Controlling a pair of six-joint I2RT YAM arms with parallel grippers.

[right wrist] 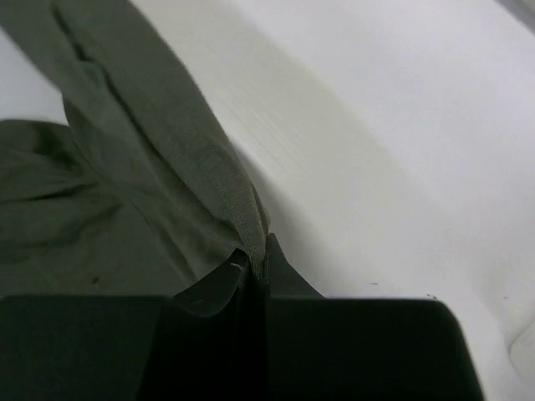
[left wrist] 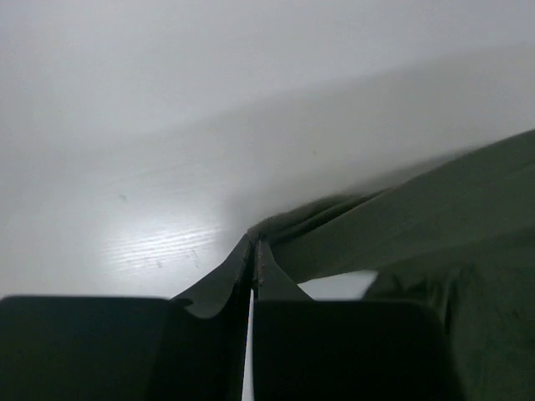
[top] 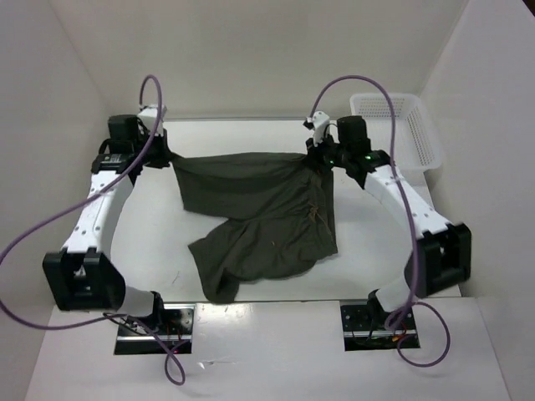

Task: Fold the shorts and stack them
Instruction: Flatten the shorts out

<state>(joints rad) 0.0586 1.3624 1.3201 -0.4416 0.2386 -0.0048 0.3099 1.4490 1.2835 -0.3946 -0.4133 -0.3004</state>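
Observation:
The dark olive-green shorts hang stretched between both arms over the white table, the top edge pulled taut and the legs trailing down onto the table toward the near side. My left gripper is shut on the left corner of the shorts, the cloth pinched at the fingertips. My right gripper is shut on the right corner, where the hem of the shorts runs into the closed fingertips. A thin drawstring lies on the cloth near the right side.
A white mesh basket stands at the back right corner of the table, close behind the right arm. White walls enclose the table at the back and on both sides.

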